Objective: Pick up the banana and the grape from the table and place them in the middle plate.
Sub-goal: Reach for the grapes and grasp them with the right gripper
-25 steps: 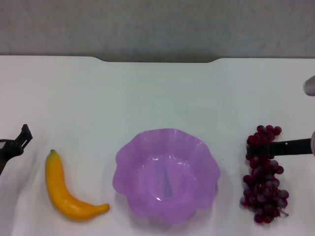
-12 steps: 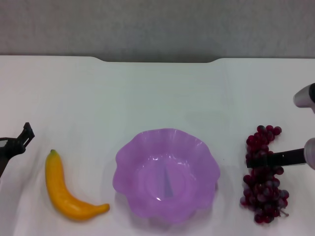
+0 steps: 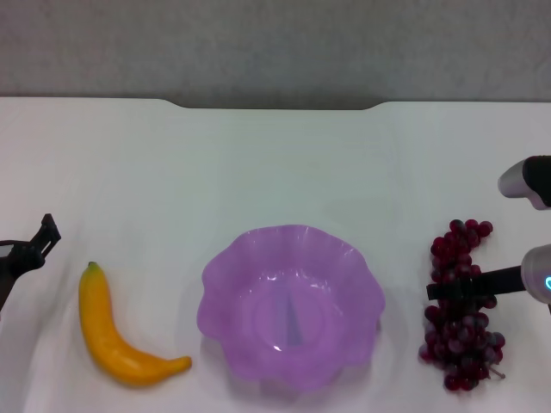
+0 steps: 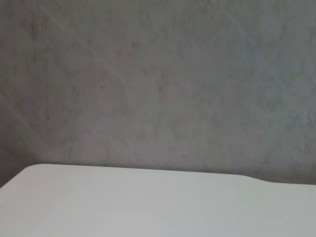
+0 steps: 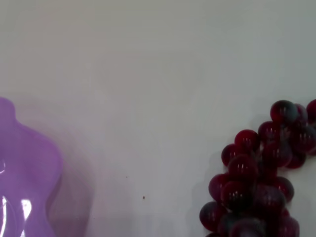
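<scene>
The banana (image 3: pixel 112 331) lies on the white table (image 3: pixel 275 163) at the left front. The empty purple plate (image 3: pixel 258 258) with a scalloped rim sits in the front middle. The grape bunch (image 3: pixel 461 318) lies to the right of the plate. My right gripper (image 3: pixel 441 292) reaches in from the right edge, and a black finger (image 3: pixel 482 282) lies across the middle of the bunch. My left gripper (image 3: pixel 34 245) hangs at the left edge, apart from the banana. The right wrist view shows the grapes (image 5: pixel 261 187) and the plate's rim (image 5: pixel 24 177).
The table's far edge has a notch (image 3: pixel 275 105) with a grey wall behind it. The left wrist view shows only the table's surface (image 4: pixel 148 202) and the wall.
My right gripper has moved down toward the grape bunch. The left gripper has shifted slightly inward. Banana, plate and grapes have not moved.
</scene>
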Tool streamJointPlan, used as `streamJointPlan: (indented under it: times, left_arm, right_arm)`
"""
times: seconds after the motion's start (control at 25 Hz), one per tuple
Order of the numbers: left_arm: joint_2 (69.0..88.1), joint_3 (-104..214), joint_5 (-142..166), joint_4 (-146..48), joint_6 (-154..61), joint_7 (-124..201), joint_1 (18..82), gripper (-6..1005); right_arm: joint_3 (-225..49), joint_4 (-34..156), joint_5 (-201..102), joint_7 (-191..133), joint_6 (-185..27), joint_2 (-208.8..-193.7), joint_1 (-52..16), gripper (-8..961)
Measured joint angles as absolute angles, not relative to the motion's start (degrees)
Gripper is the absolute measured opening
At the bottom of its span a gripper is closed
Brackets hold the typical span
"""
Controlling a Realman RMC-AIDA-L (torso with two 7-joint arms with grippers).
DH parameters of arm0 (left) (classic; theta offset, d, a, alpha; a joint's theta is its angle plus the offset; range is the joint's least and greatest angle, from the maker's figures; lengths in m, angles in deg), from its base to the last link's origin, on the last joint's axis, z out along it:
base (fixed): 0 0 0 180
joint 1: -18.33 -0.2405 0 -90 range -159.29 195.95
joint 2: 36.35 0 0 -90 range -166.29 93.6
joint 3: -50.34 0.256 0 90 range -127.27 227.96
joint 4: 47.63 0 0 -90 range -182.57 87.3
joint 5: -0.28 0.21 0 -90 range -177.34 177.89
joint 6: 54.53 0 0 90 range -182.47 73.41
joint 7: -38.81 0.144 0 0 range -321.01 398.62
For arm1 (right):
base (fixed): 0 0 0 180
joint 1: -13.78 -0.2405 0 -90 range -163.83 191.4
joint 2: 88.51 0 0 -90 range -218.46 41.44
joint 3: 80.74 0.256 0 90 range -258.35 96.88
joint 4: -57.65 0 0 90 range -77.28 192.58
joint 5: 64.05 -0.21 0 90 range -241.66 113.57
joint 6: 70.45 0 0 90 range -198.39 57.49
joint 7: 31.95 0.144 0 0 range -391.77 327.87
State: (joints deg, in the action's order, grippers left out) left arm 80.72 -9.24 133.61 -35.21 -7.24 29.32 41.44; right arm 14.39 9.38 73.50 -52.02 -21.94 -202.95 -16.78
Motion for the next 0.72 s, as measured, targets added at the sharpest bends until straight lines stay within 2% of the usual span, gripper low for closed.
streamJointPlan:
  times: [0.56,0.72]
  left_arm:
    - [80.72,-9.3,133.4,-35.2,-7.2,29.3,41.4,898]
    - [80.72,-9.3,133.4,-35.2,-7.2,29.3,41.3,898]
  right_arm:
    - [12.3,10.0,73.4,-52.6,-24.6,-203.02,-16.9,773]
    - [10.5,10.0,73.4,-52.9,-26.2,-203.03,-16.9,588]
